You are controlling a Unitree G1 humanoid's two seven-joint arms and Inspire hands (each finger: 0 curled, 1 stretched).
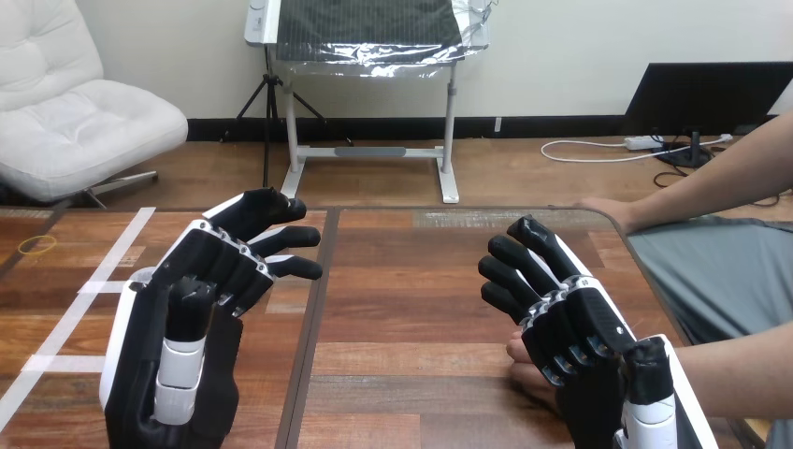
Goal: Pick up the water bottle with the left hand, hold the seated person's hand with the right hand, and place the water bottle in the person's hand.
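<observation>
Head view looks down on a wooden counter (411,299) made of two boards that meet at a dark seam running from front to back. The robot's left hand (187,327) is raised over the left board with its black palm facing the camera. Its fingers (281,238) reach out toward the upper right, nearly straight and slightly spread, and its thumb (180,369) stands upright in front of the palm. This hand is released and nothing lies within its grasp. The right hand (584,323) is seen from its thumb side over the near right part of the counter. Its fingers (510,271) stretch up and to the left, relaxed and a little bent, and they close on nothing. Directly beneath it lies the person's hand (524,367), whose fingertips peek out at the left from under the robot's palm. The person's forearm (739,374) runs off to the view's right edge. The robot's right hand is over this hand, not wrapped round it, and I cannot tell whether the two touch. The person's other hand (606,211) rests on the far right edge of the counter, well apart from both robot hands. Strips of white tape (103,281) cross the left board, and a yellow rubber band (37,245) lies near its far left edge.
</observation>
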